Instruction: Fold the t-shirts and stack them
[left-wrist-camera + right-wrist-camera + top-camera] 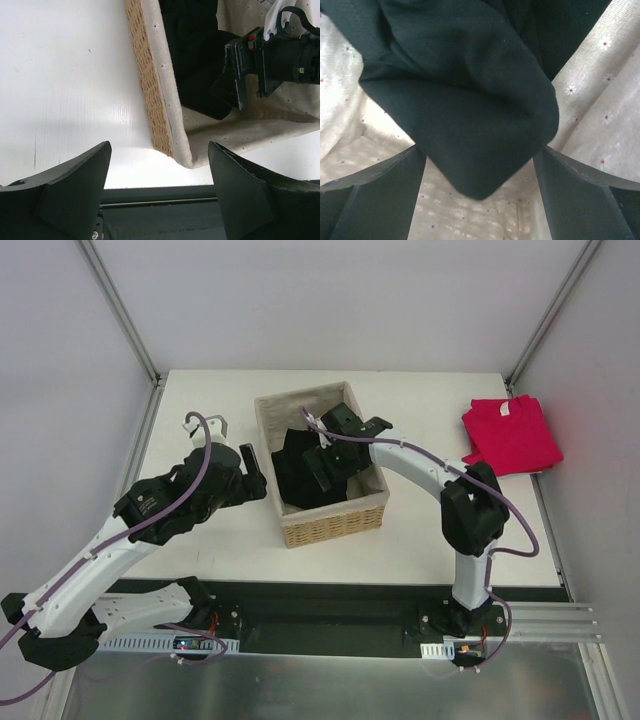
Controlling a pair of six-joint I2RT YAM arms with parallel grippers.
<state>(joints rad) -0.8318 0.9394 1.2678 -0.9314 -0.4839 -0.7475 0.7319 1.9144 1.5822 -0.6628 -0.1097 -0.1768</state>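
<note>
The black t-shirt (pixel 298 480) lies crumpled inside the wicker basket (pixel 335 523); its print does not show. My right gripper (pixel 324 466) reaches down into the basket. It is open, and a hanging fold of the black shirt (pixel 465 100) sits between its wide-spread fingers (pixel 385 195). The pinkish-red t-shirt (pixel 512 433) lies folded at the table's far right. My left gripper (pixel 256 472) hovers just left of the basket, open with nothing in it. In the left wrist view the left gripper (pixel 160 146) faces the basket's near corner (pixel 180 155), with the black shirt (pixel 192 65) beyond.
The basket's pale dotted lining (pixel 600 110) surrounds the right gripper on all sides. The basket's woven wall (pixel 150 85) stands close ahead of the left gripper. Grey panels close in the table's left and right sides.
</note>
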